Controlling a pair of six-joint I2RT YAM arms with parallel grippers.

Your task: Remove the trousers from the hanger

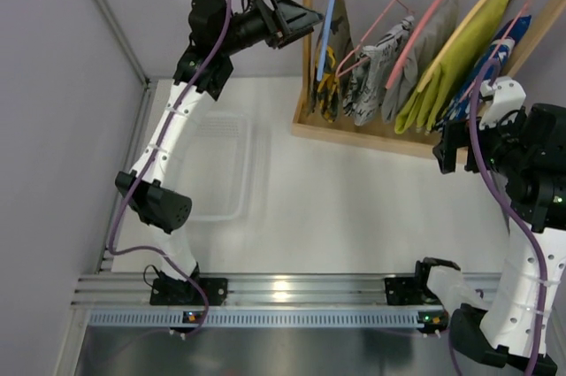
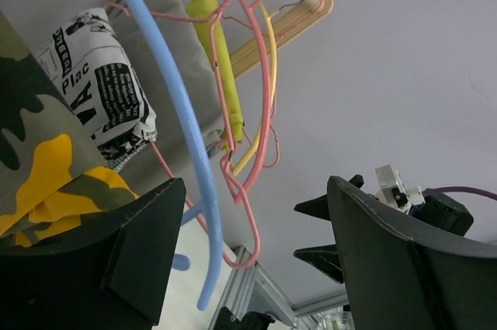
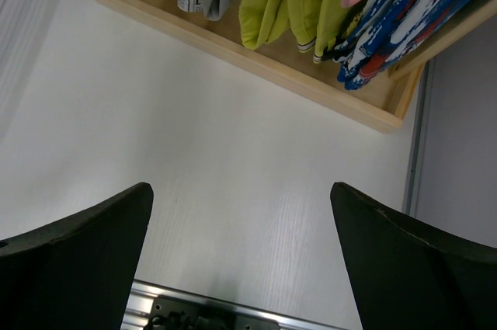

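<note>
Presently, grasp step: left gripper [image 2: 256, 190] wide, empty, hanger [image 2: 192, 132] between jaws, trousers [image 2: 31, 136] beside; right gripper [image 3: 241, 190] wide. Next: pinch hanger.

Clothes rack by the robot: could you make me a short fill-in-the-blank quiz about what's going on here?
1. The trousers hang on a hanger coloured light ____.
2. The printed garment next to them is black and ____.
3. The rack holding the clothes is made of ____.
4. The right gripper is open over the table and holds ____.

Missing words: blue; white; wood; nothing.
</note>
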